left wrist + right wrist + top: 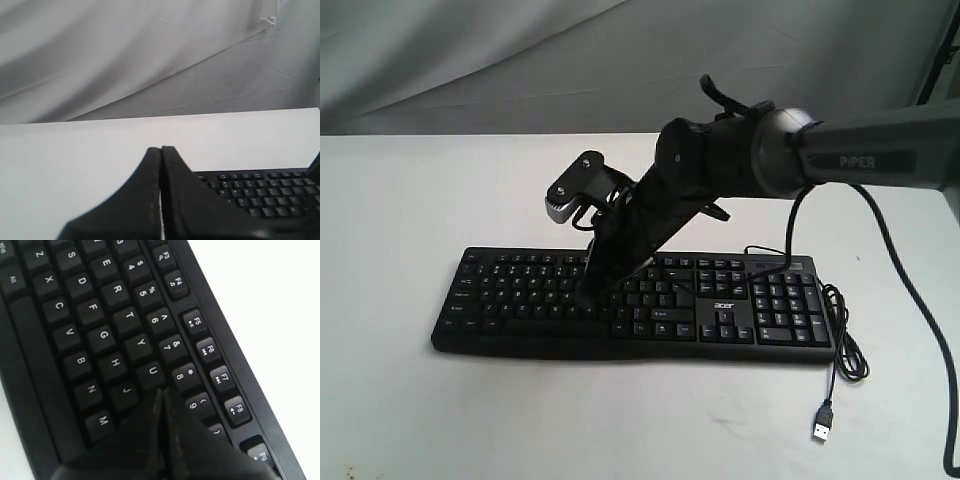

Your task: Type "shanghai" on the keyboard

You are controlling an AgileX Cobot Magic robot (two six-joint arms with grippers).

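The black keyboard [510,290] lies across the white table [400,200], number pad and acer logo to the right. My right gripper [588,296] reaches across from the right and is shut, its tips down on the letter keys left of the middle. In the right wrist view the shut right gripper [161,391] sits on the key beside U [152,372], below 8 and above J; that key is hidden under the fingers [182,440]. The left gripper [161,148] is shut and empty, held off the keyboard's [260,192] left end; it does not show in the exterior view.
The keyboard's black USB cable [842,335] loops on the table at the right, ending in an unplugged connector [823,420]. A grey cloth backdrop [470,60] hangs behind the table. The right arm's body [880,155] spans the upper right.
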